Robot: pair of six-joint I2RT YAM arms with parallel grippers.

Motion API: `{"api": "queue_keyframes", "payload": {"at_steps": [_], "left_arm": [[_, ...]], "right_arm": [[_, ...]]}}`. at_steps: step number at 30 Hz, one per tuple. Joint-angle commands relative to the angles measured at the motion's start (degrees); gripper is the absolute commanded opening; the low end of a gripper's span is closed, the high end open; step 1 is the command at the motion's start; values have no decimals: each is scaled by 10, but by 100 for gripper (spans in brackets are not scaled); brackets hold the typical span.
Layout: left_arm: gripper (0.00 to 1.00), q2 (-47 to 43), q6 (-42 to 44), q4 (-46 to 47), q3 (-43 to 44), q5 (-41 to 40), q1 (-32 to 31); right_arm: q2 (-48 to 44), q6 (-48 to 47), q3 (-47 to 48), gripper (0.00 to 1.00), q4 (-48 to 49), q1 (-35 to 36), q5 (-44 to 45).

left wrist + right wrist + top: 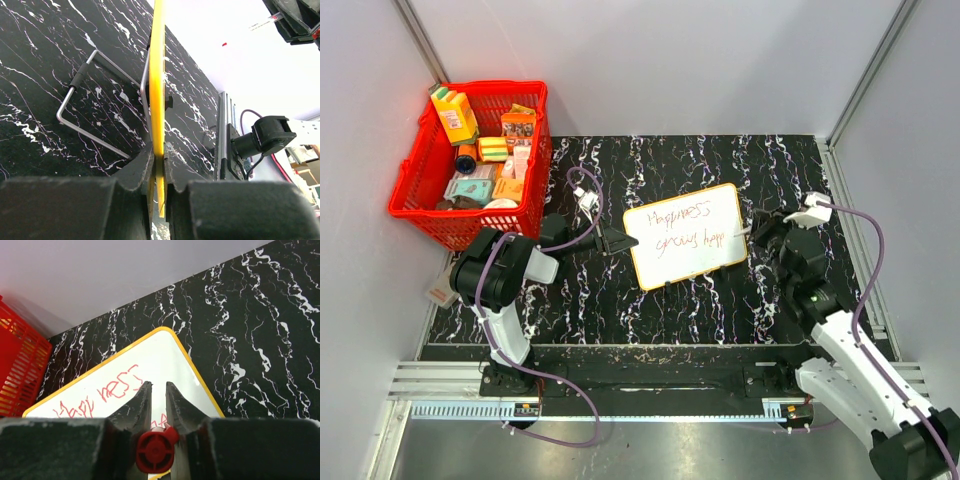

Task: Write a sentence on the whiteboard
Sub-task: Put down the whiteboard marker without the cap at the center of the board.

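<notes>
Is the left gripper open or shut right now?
Shut: the left gripper clamps the whiteboard, its fingers pressing both sides of the yellow rim in the wrist view.

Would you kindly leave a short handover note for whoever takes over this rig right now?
Left gripper: shut on the left rim of the whiteboard, holding it.
Right gripper: shut on a red marker, at the board's right edge beside the second line.
Whiteboard: mid-table, right of the red basket.
Done: the sentence runs to two lines; the first reads like "Happiness".
Left: the second line looks unfinished, though I cannot be sure. After that, release the marker and the board.
</notes>
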Motion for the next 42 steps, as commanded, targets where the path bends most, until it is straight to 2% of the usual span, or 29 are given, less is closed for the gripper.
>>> {"api": "queue_keyframes", "payload": {"at_steps": [1,5,10,14,16,17,18,20,28,32,35,40,42], "left_arm": [[14,-36,39,44,-5,1,-9],[25,-50,62,20,-9,-11,-14],[33,-58,69,14,-13,-19,-15],[45,-76,87,-2,-23,-35,-15],[55,-91,98,-19,-28,-50,-15],[64,-96,103,-20,-31,-59,-16],[80,-104,107,-23,-36,-65,-15],[99,-112,114,-35,-39,-76,-15],[99,-173,122,-55,-77,-107,-15],[99,-248,133,-103,-110,-178,-14],[99,-326,141,-168,-131,-253,-14],[99,-455,156,-400,-110,-388,-15],[99,-507,153,-492,-90,-448,-15]], "right_arm": [[-32,24,-13,0,-53,-4,-31],[-55,38,-19,0,-88,-3,-49],[-85,53,-24,0,-125,-3,-73],[-106,60,-28,0,-151,-3,-82],[-115,61,-27,0,-167,-3,-86],[-121,63,-26,0,-172,-3,-92],[-123,65,-26,0,-179,-4,-96],[-130,74,-27,0,-184,-3,-111],[-149,121,-47,0,-224,-3,-161],[-156,162,-63,0,-252,-4,-191],[-152,202,-83,0,-265,-3,-208],[-137,267,-129,3,-266,-3,-219],[-129,281,-145,8,-261,-3,-220]]}}
